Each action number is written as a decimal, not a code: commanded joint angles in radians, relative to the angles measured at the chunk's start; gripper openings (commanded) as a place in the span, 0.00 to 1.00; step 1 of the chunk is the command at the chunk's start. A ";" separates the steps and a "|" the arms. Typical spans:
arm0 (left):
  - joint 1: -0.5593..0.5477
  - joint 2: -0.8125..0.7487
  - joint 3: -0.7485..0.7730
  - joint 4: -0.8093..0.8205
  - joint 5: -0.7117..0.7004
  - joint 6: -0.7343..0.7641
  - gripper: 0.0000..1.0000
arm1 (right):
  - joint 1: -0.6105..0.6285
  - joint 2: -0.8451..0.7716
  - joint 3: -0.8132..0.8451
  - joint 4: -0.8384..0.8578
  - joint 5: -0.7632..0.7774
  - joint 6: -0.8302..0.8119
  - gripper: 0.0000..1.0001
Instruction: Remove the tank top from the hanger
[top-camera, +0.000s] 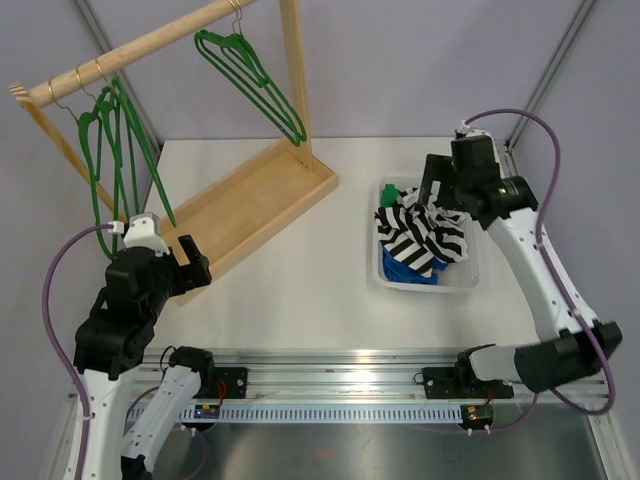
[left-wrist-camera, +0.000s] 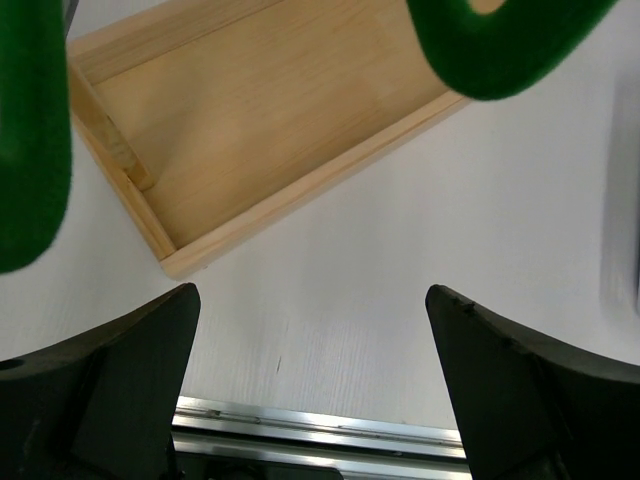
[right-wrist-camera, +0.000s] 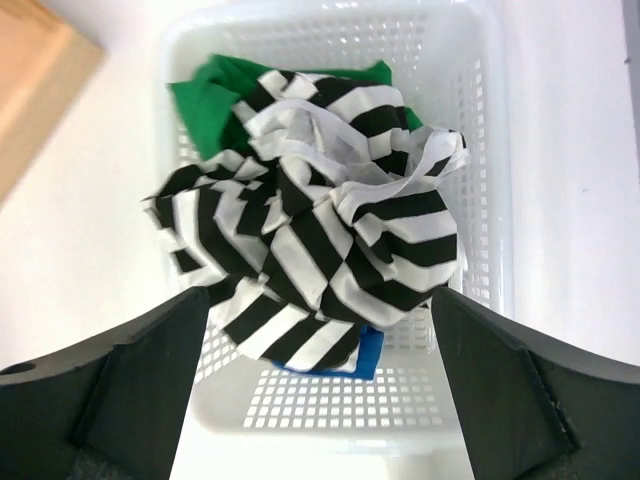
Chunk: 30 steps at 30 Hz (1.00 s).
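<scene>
The black-and-white striped tank top (top-camera: 420, 232) (right-wrist-camera: 320, 230) lies crumpled in a white basket (top-camera: 428, 284) (right-wrist-camera: 330, 400), off any hanger. A few green hangers hang bare on the wooden rail (top-camera: 140, 45), and several more (top-camera: 115, 150) hang at its left end. My right gripper (top-camera: 435, 197) (right-wrist-camera: 320, 300) moves well above the striped pile, open, with nothing between its fingers. At the near left, by the rack's wooden base (top-camera: 255, 200) (left-wrist-camera: 270, 120), my left gripper (top-camera: 182, 264) (left-wrist-camera: 312, 300) is open and empty.
A green garment (right-wrist-camera: 215, 90) and a blue one (right-wrist-camera: 365, 350) lie under the striped top in the basket. Blurred green hanger parts (left-wrist-camera: 500, 50) hang close to the left wrist camera. A metal rail (top-camera: 330, 385) runs along the table's near edge.
</scene>
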 joint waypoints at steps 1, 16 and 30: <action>-0.005 0.015 0.054 -0.004 -0.045 0.026 0.99 | 0.022 -0.169 0.000 -0.078 -0.064 -0.018 0.99; -0.136 -0.046 0.007 0.015 -0.223 0.062 0.99 | 0.025 -0.686 -0.164 -0.283 -0.050 -0.087 1.00; -0.136 -0.105 -0.008 0.032 -0.227 0.060 0.99 | 0.025 -0.774 -0.185 -0.275 0.005 -0.072 0.99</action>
